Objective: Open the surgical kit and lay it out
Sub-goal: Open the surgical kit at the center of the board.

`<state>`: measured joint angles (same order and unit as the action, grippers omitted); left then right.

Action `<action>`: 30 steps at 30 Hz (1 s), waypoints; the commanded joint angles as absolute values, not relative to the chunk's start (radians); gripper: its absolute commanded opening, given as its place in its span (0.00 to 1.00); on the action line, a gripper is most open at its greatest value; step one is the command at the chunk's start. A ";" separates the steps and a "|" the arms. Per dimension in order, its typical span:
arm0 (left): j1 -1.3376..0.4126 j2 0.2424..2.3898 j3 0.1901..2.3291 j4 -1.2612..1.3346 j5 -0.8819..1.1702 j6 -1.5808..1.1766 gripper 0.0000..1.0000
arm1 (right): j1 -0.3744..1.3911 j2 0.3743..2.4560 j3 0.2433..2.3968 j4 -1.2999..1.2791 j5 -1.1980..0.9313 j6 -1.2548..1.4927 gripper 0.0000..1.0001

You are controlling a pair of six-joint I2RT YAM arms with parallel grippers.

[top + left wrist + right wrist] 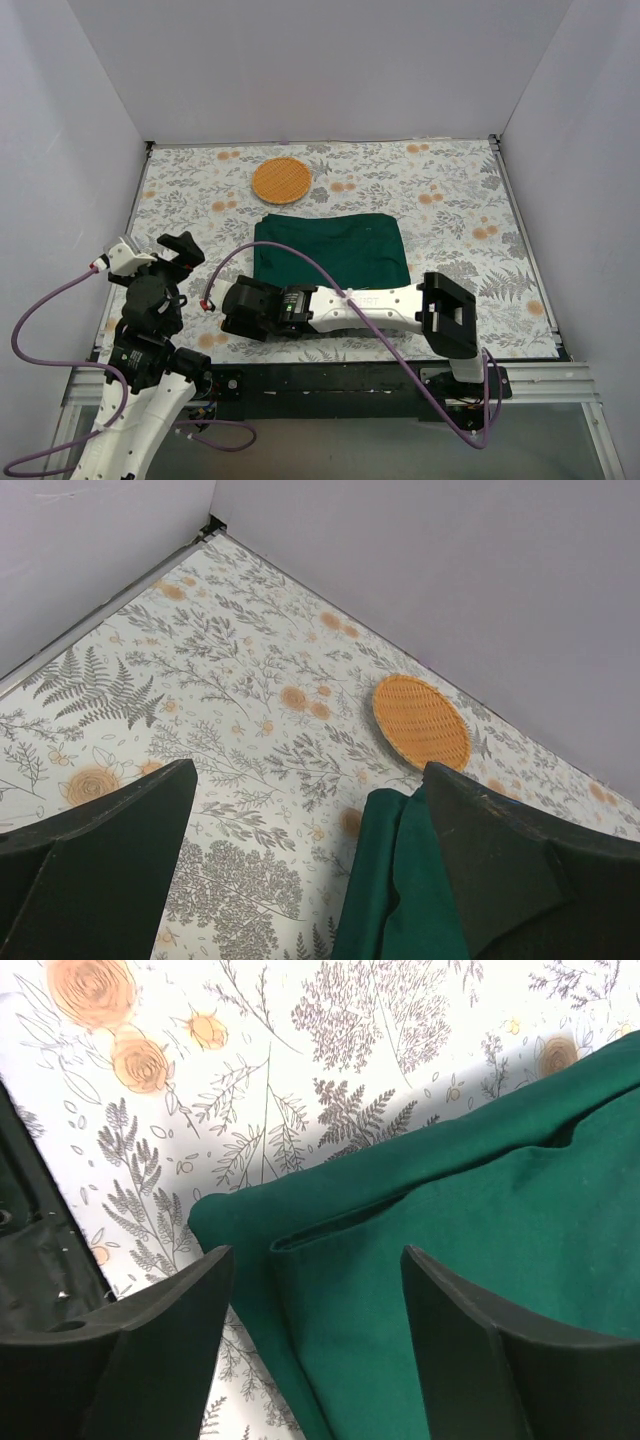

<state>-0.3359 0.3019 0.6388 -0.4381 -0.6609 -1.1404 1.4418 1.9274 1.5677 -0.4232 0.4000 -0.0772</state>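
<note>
The surgical kit is a folded dark green cloth wrap point(332, 250) lying flat mid-table; whatever is inside it is hidden. My right gripper point(238, 308) hovers over the wrap's near left corner point(330, 1210). In the right wrist view its fingers point(170, 1340) stand apart on either side of a fold edge, open point(318, 1290) and not closed on the cloth. My left gripper point(168, 258) is to the left of the wrap, above the table. It is wide open point(310, 880) with only the tablecloth and the wrap's left edge point(400, 880) between its fingers.
A round woven orange basket point(280, 180) lies behind the wrap near the back wall, also seen as the basket point(421, 721) in the left wrist view. The floral tablecloth point(450, 200) is enclosed by white walls on three sides. Purple cables trail from both arms.
</note>
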 commanded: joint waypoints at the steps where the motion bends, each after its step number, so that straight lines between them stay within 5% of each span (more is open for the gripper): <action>1: -0.337 0.319 0.630 -0.423 -0.704 -1.129 0.98 | 1.459 1.960 1.627 -0.452 0.477 -0.130 0.73; 14: -0.337 0.354 0.630 -0.422 -0.675 -1.124 0.98 | 1.476 1.993 1.647 -0.460 0.498 -0.138 0.37; 21: -0.337 0.364 0.634 -0.419 -0.664 -1.123 0.98 | 1.477 1.962 1.646 -0.448 0.528 -0.137 0.04; 30: -0.337 0.370 0.634 -0.420 -0.647 -1.121 0.98 | 1.438 1.919 1.649 -0.483 0.721 -0.143 0.01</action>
